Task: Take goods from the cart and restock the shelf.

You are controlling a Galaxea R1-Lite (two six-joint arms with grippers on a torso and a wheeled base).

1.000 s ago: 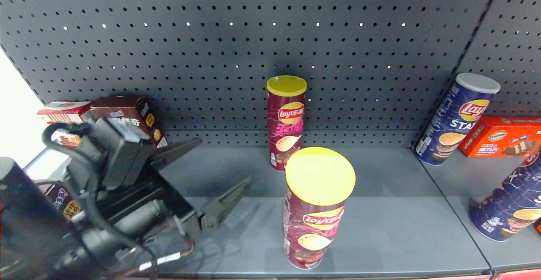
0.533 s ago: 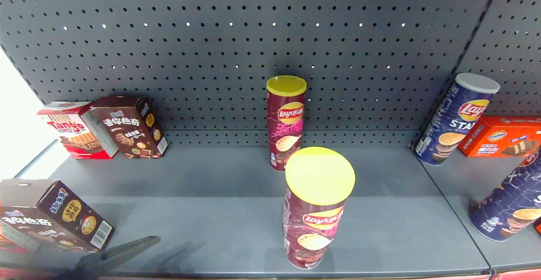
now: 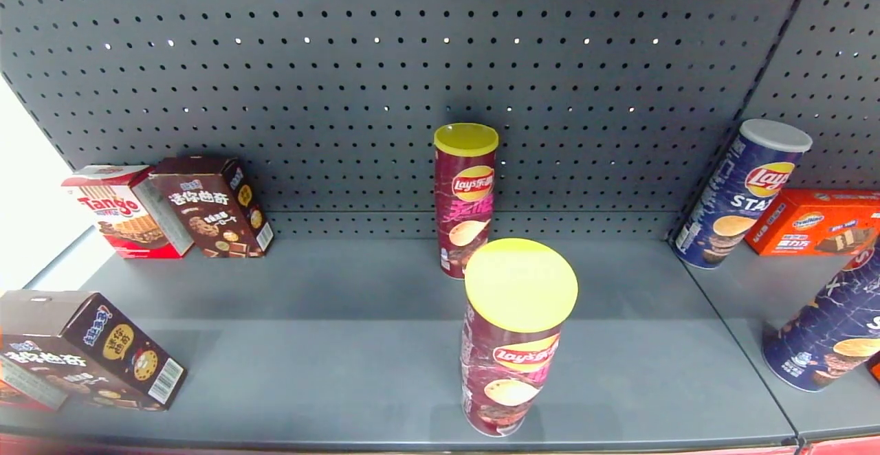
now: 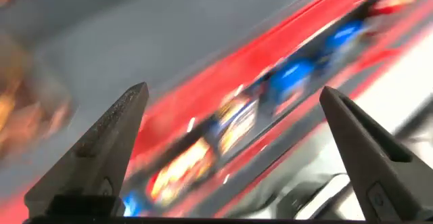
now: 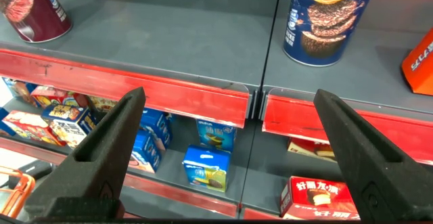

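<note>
Shelf (image 3: pixel 330 345) of smooth grey sheet metal is running flat beneath a perforated back panel (image 3: pixel 330 63). Two cylindrical maroon chip cans with matte yellow lids are standing upright mid-shelf: the rear can (image 3: pixel 466 201) close to the panel, the front can (image 3: pixel 514 352) near the shelf lip, apart from each other. Two glossy cardboard boxes, a red wafer box (image 3: pixel 118 211) and a brown cookie box (image 3: pixel 210 206), are sitting pressed side by side at back left. Another brown box (image 3: pixel 93 352) is lying at front left, its left end cut off by the frame. In the neighbouring bay a blue can (image 3: pixel 741 194) is standing beside an orange box (image 3: pixel 818 221); a second blue can (image 3: pixel 825 338) is being clipped at the edge. Left gripper (image 4: pixel 233 88) is showing dark wedge-shaped fingers (image 4: pixel 101 156) spread wide, the background smeared beyond reading. Right gripper (image 5: pixel 230 92) is hanging before the red shelf rail (image 5: pixel 169 88), its grainy black fingers (image 5: pixel 101 149) also spread apart.
</note>
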